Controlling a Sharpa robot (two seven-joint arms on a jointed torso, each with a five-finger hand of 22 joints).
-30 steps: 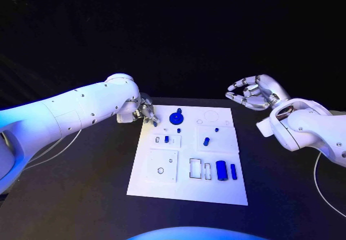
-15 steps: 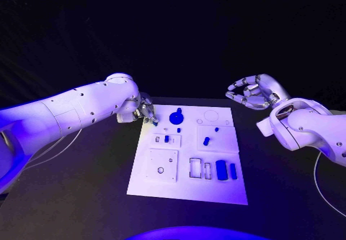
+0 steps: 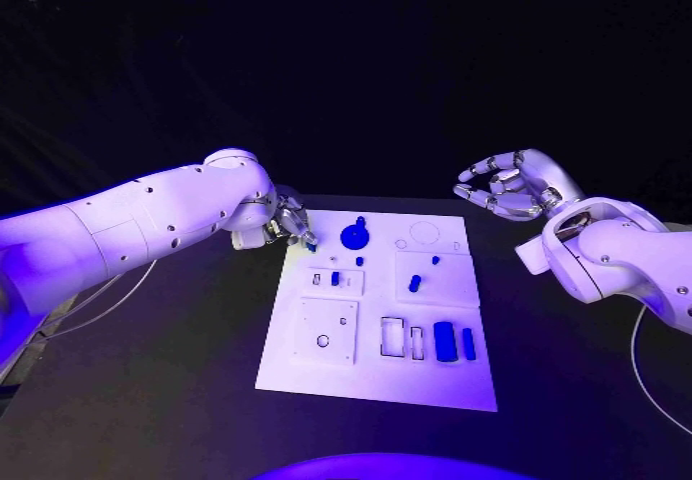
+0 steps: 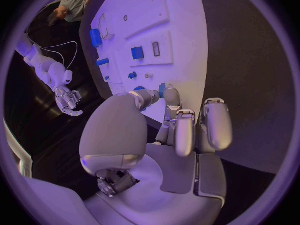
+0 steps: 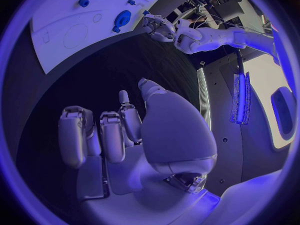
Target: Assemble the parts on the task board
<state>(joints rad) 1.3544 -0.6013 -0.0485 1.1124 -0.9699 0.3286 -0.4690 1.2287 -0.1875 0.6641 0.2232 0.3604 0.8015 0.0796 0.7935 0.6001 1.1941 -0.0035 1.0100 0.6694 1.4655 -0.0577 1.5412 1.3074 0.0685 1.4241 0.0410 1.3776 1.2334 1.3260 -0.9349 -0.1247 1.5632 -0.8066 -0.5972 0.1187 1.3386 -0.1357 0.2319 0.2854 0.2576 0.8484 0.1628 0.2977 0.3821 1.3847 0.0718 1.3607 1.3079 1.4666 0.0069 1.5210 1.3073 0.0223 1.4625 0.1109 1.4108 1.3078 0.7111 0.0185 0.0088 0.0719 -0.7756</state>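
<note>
Two hands show over our black table (image 3: 173, 350), and the white task board (image 3: 378, 380) lies flat between them in the middle. Our left hand (image 3: 289, 222) hangs at the board's far left corner, and it pinches a small blue part (image 3: 310, 244) between thumb and fingertip; in the left wrist view we see that same part (image 4: 162, 89) at the fingertips just above the board's edge, with the other fingers (image 4: 212, 125) curled beside it. Our right hand (image 3: 508, 186) hovers off the board's far right corner, well apart from it, holding nothing; its fingers are bent inward yet stay apart from one another, and the right wrist view shows the same loose curl (image 5: 119, 130) over bare table.

On the board we see a round blue disc (image 3: 353, 237) near the far edge, just beside the left hand. A short blue block (image 3: 335, 277) stands in the left middle panel, another blue piece (image 3: 413, 283) in the right middle panel. Two upright blue bars (image 3: 444, 342) sit side by side in the near right area, next to outlined rectangular slots (image 3: 391, 337).
</note>
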